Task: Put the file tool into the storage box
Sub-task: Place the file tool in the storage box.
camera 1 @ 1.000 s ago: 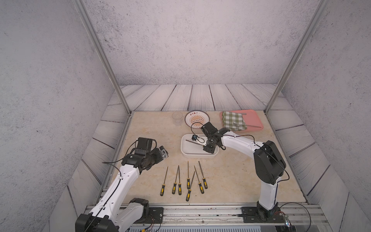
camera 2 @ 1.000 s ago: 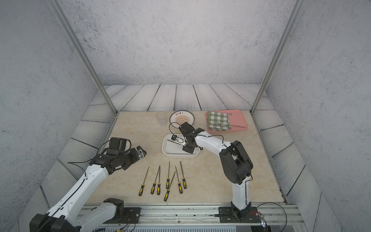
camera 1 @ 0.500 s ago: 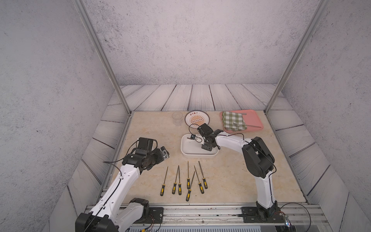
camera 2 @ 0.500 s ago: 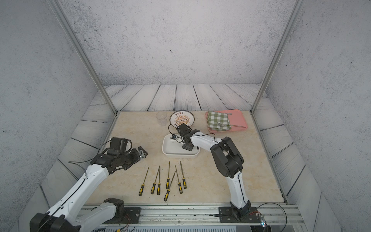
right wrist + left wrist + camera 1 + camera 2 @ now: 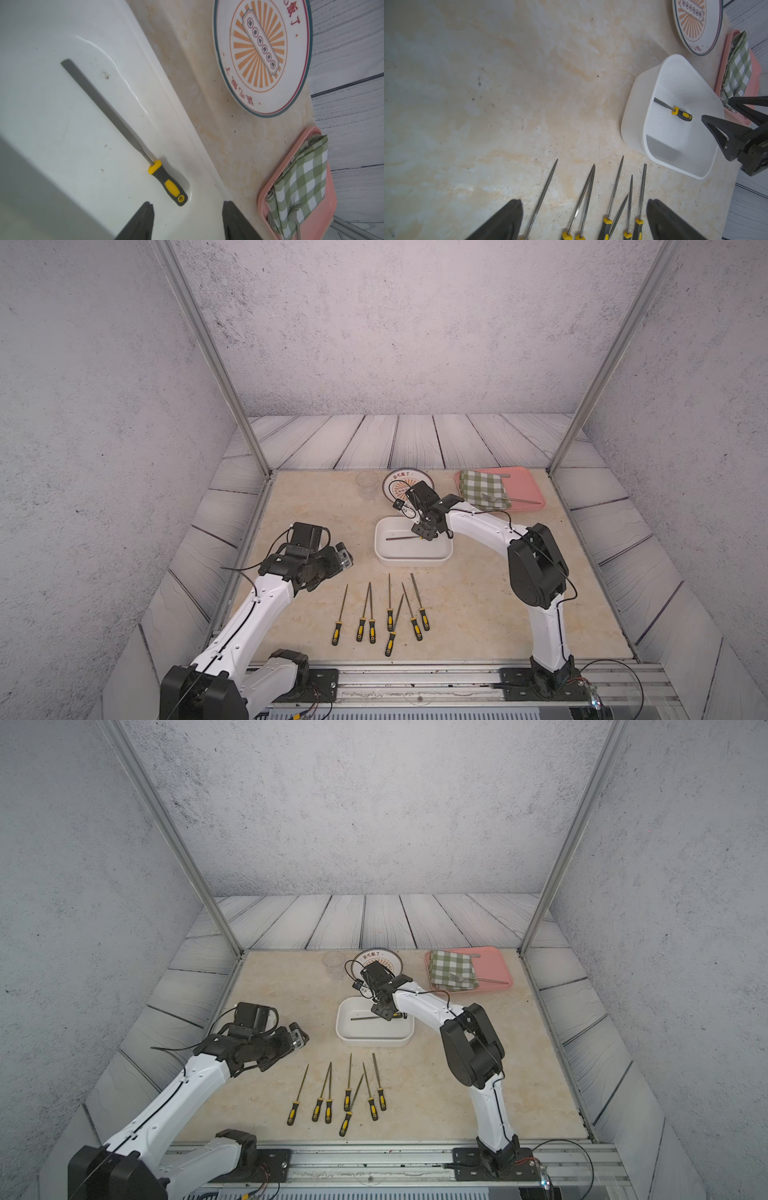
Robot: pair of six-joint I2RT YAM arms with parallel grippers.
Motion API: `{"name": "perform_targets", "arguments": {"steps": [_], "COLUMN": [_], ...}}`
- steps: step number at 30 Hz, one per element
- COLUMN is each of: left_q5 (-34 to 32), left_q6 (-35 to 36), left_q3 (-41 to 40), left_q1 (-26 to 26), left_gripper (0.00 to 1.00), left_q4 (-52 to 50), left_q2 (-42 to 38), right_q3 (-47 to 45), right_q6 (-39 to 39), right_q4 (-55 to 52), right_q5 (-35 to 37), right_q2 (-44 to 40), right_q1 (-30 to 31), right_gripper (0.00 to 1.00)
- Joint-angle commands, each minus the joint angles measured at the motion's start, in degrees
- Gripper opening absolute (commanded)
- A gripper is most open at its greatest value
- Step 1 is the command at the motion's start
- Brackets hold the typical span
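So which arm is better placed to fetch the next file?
Left: the left hand hangs open near the row of files; the right hand is over the storage box.

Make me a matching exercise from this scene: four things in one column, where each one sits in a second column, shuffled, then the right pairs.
Things:
1. checked cloth
2. file tool
3. patterned plate
4. seven loose files

Places:
A. inside the storage box
B. on the table, on the robot's side of the storage box
C. on the pink tray
D. on the table, on the far side of the storage box

Pairs: 1-C, 2-A, 3-D, 4-B
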Motion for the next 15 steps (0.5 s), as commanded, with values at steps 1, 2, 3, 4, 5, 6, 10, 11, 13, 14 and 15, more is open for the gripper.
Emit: {"name": "perform_targets", "arguments": {"steps": [1, 2, 3, 4, 5, 6, 10, 11, 13, 14, 15], "left_q5": [-1.18, -1.12, -0.92, -0.55, 0.02, 0.75, 3.29, 3.71, 4.09, 4.02, 3.85], "left_q6": [0.77, 0.86, 0.78, 0.73, 0.77, 0.82, 0.38, 0.43, 0.89, 1.21, 1.37], "left_q3": [2.35, 2.7, 3.03, 3.66, 4.12, 4.64, 5.86, 6.27, 7.26, 7.75, 8.24], "left_q1": [-0.5, -0.5, -0.5, -0.5, -0.5, -0.63, -1.51, -1.91, -2.95, -3.47, -4.17], "left_gripper": [0.98, 0.98, 0.98, 0.98, 0.98, 0.98, 0.99, 0.99, 1.0, 1.0, 1.0], "left_q4": [0.04, 0.26, 0.28, 0.34, 0.48, 0.76, 2.36, 2.59, 2.46, 2.25, 2.03], "left_q2": [1.28, 2.05, 2.74, 3.68, 4.45, 5.32, 8.42, 9.13, 10.92, 11.65, 12.53], "right_q3": [0.11, -0.48, -1.12, -2.06, -2.6, -3.0, -11.56, -14.15, -20.35, -23.15, -26.13], "right_q6": [10.31, 12.88, 14.77, 16.3, 17.79, 20.01, 28.86, 30.24, 33.03, 35.07, 37.52], "right_q4": [-4.67, -5.76, -7.03, -8.78, -10.64, -12.95, -13.11, -12.62, -10.77, -9.71, -8.72], "right_q5": [-2.4, -4.24, -6.2, -8.33, -9.9, -11.26, -13.9, -15.22, -18.33, -19.59, -21.06], "right_q2": [-7.75, -9.65, -11.21, -13.04, -14.62, -16.41, -26.86, -29.26, -34.52, -36.42, -38.31], "right_q1": [-0.13, -0.16, -0.16, -0.09, -0.13, -0.12, -0.08, -0.06, -0.02, 0.0, 0.0], "right_gripper": [0.58, 0.58, 0.58, 0.58, 0.58, 0.58, 0.58, 0.58, 0.59, 0.59, 0.59]}}
